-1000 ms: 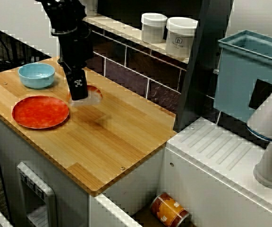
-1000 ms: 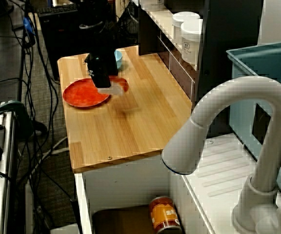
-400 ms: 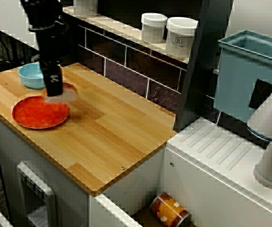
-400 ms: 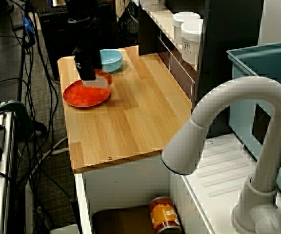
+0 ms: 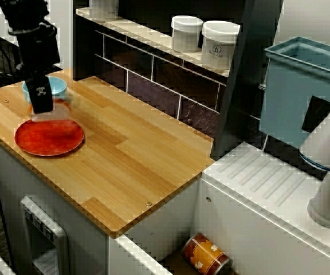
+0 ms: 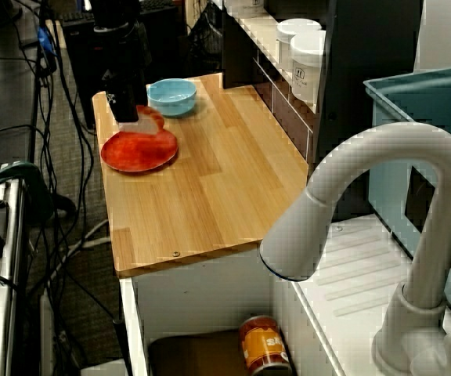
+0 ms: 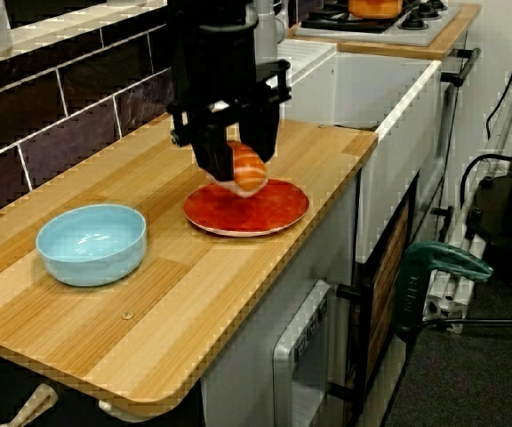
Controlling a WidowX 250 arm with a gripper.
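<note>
Both fingers (image 7: 212, 153) pinch a sushi piece (image 7: 247, 171) above the red plate (image 7: 274, 210).

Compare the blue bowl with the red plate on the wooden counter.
The bowl is pale blue; the plate is orange-red. The bowl is deep with high walls; the plate is flat, shallow and wider. The gripper holds an orange-and-white piece right above the plate, while nothing is over the bowl. Both are round, sit upright on the wooden counter and do not touch each other.
</note>
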